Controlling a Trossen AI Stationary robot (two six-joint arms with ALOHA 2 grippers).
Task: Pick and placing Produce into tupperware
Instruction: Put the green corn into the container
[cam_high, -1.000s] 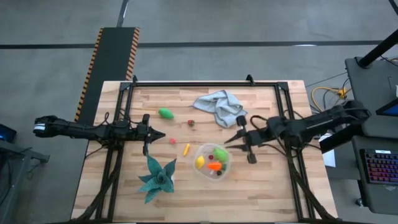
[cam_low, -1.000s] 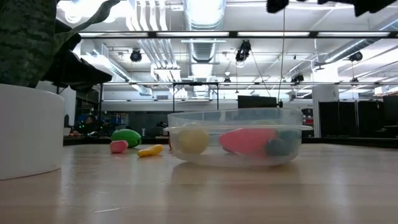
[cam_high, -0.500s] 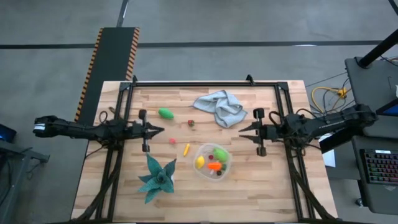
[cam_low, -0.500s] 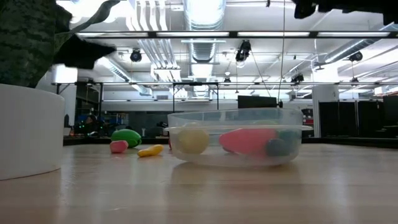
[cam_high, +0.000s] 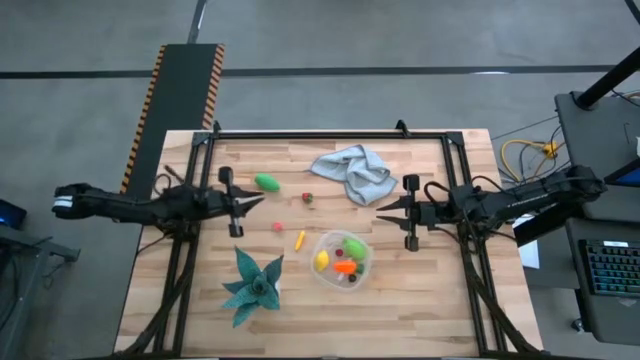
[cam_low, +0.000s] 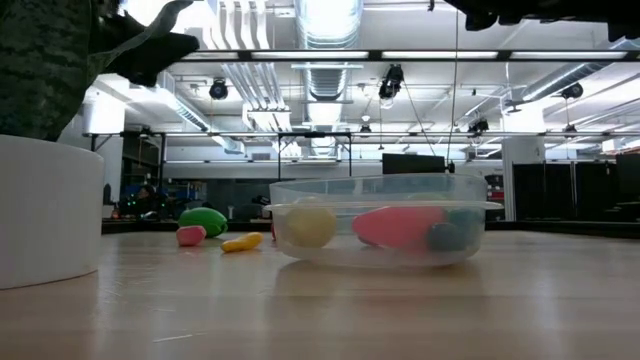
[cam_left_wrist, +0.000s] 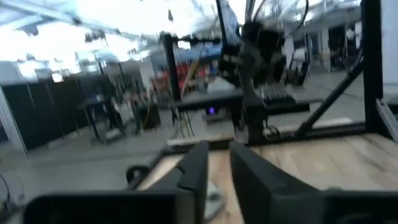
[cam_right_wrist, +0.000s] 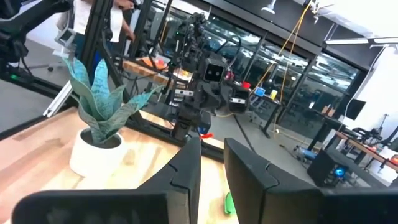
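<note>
The clear tupperware (cam_high: 342, 258) near the bench (cam_high: 430, 310) middle holds several produce pieces, four more lie loose toward the left, including a green one (cam_high: 266, 182), and both the left gripper (cam_high: 260, 200) and right gripper (cam_high: 381, 209) hover narrowly parted and empty.

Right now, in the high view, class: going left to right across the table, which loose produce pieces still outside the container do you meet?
Green piece → small red piece → yellow-orange piece → dark red piece, then the container.
</note>
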